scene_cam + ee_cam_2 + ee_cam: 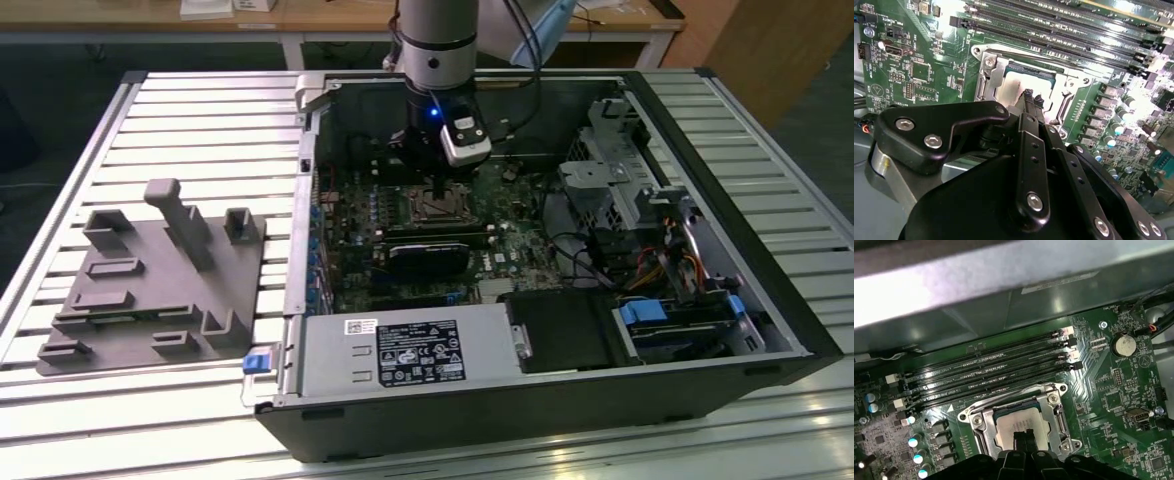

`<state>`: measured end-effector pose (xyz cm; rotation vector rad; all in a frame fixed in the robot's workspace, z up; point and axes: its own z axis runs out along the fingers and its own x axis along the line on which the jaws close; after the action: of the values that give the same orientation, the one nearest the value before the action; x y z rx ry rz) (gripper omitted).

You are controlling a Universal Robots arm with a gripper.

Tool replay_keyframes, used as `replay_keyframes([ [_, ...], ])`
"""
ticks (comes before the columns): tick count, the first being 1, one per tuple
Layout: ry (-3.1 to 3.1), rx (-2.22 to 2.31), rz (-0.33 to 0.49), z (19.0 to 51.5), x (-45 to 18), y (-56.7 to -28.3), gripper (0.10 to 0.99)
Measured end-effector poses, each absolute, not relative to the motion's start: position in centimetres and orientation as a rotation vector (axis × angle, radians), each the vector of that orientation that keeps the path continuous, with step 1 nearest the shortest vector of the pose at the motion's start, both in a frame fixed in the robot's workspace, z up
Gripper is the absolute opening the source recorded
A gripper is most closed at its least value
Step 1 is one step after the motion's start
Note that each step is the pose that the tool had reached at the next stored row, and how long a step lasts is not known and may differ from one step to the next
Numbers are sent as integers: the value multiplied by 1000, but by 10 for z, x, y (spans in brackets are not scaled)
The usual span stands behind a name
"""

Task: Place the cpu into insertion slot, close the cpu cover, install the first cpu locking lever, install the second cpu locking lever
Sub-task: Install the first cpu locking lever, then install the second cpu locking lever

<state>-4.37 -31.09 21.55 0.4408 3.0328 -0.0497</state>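
Gripper point(1022, 433) at cpu point(1005, 423), in insertion slot point(1014, 408) (seated)

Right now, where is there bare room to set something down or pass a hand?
Bare slatted table lies between the grey fixture and the table's far edge, and a strip runs along the exterior view's right of the computer case. Inside the case is crowded: the tool sits over the cpu, memory slots alongside.
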Motion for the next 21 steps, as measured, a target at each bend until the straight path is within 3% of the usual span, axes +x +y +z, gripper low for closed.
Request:
replay_keyframes([
  [21,3033,432,-48,241,-44,-311,106],
])
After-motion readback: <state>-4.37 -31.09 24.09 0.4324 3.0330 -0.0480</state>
